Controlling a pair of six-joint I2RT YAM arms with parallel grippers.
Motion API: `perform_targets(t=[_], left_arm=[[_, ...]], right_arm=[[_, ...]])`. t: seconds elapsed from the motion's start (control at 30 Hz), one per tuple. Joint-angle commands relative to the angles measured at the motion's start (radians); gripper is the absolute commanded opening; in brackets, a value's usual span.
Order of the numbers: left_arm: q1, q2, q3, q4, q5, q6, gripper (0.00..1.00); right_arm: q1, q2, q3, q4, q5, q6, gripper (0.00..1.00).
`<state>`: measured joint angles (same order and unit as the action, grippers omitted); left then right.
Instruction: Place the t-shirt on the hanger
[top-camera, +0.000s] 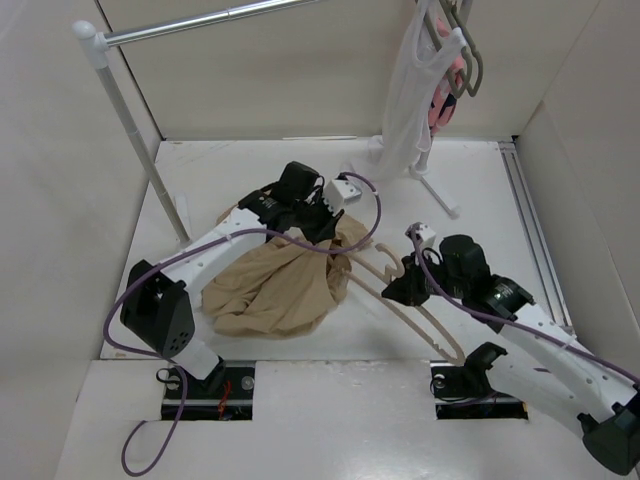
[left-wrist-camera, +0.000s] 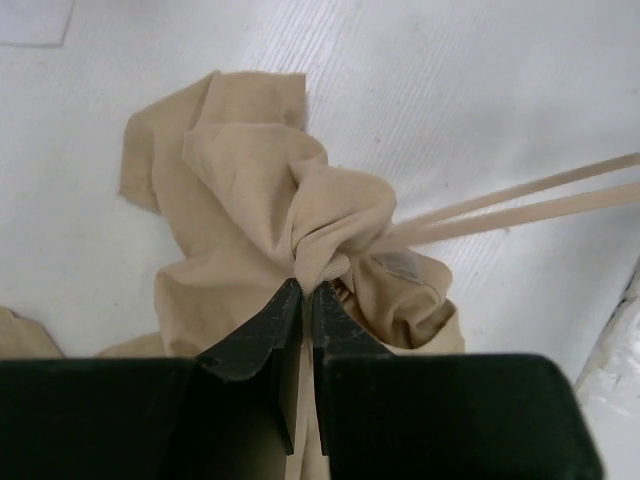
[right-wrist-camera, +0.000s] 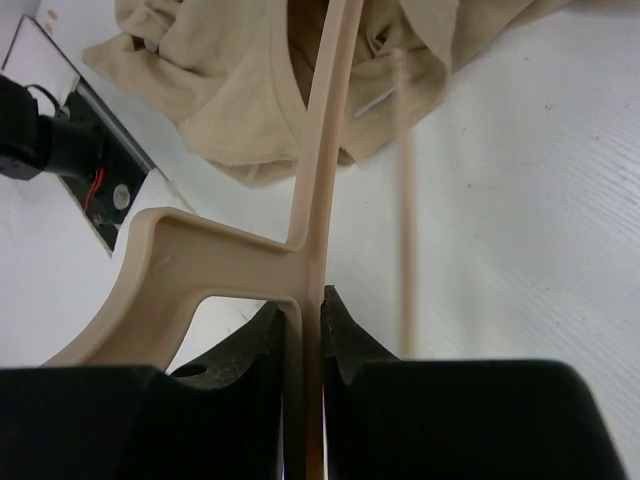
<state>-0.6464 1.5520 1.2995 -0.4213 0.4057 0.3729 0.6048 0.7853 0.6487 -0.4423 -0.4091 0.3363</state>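
The tan t-shirt (top-camera: 270, 285) lies bunched on the white table between the two arms. My left gripper (top-camera: 325, 228) is shut on a gathered fold at the t-shirt's far right edge; in the left wrist view the cloth (left-wrist-camera: 250, 180) is pinched between the black fingertips of that gripper (left-wrist-camera: 305, 287). The slim beige hanger (top-camera: 425, 320) lies slanted to the right, one end tucked into the cloth. My right gripper (top-camera: 400, 290) is shut on it. In the right wrist view the hanger's bar (right-wrist-camera: 315, 200) runs up from the gripper (right-wrist-camera: 302, 305) into the t-shirt (right-wrist-camera: 230, 90).
A metal clothes rail (top-camera: 200, 22) on a slanted pole (top-camera: 135, 120) crosses the back. A white sleeveless top (top-camera: 410, 100), a pink garment (top-camera: 443, 100) and grey hangers (top-camera: 465, 50) hang at the back right above the rack's foot (top-camera: 435, 190). Walls close in on both sides.
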Motion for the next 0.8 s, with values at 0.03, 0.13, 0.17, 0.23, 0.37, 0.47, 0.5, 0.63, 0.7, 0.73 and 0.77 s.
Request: perform_targets(t=[0.03, 0.13, 0.17, 0.23, 0.37, 0.47, 0.5, 0.63, 0.7, 0.73, 0.77], left_arm=[[-0.009, -0.049, 0.107, 0.009, 0.125, -0.107, 0.0], [0.013, -0.063, 0.165, 0.053, 0.156, -0.169, 0.0], [0.013, -0.072, 0.188, 0.053, 0.168, -0.19, 0.0], [0.042, -0.072, 0.265, 0.053, 0.183, -0.23, 0.0], [0.042, -0.087, 0.311, 0.004, 0.193, -0.25, 0.0], [0.051, -0.124, 0.299, 0.004, 0.193, -0.259, 0.0], [0.051, -0.148, 0.29, 0.004, 0.193, -0.259, 0.0], [0.051, -0.196, 0.258, -0.007, 0.301, -0.215, 0.0], [0.042, -0.205, 0.242, -0.025, 0.364, -0.192, 0.0], [0.03, -0.205, 0.233, -0.052, 0.411, -0.154, 0.0], [-0.007, -0.205, 0.233, -0.077, 0.441, -0.108, 0.0]], right_arm=[[0.013, 0.035, -0.004, 0.226, 0.044, 0.108, 0.0], [0.013, 0.075, 0.061, 0.274, 0.151, 0.15, 0.0], [0.013, 0.084, 0.087, 0.274, 0.22, 0.15, 0.0], [0.013, 0.101, 0.168, 0.274, 0.278, 0.15, 0.0], [0.004, 0.114, 0.261, 0.263, 0.417, 0.182, 0.0], [0.004, 0.056, 0.273, 0.251, 0.507, 0.191, 0.0], [0.004, 0.04, 0.273, 0.231, 0.532, 0.202, 0.0], [0.004, -0.03, 0.273, 0.229, 0.612, 0.166, 0.0], [0.004, -0.018, 0.314, 0.264, 0.571, 0.05, 0.0], [0.004, -0.005, 0.34, 0.264, 0.535, -0.003, 0.0], [0.004, 0.011, 0.37, 0.264, 0.464, -0.043, 0.0]])
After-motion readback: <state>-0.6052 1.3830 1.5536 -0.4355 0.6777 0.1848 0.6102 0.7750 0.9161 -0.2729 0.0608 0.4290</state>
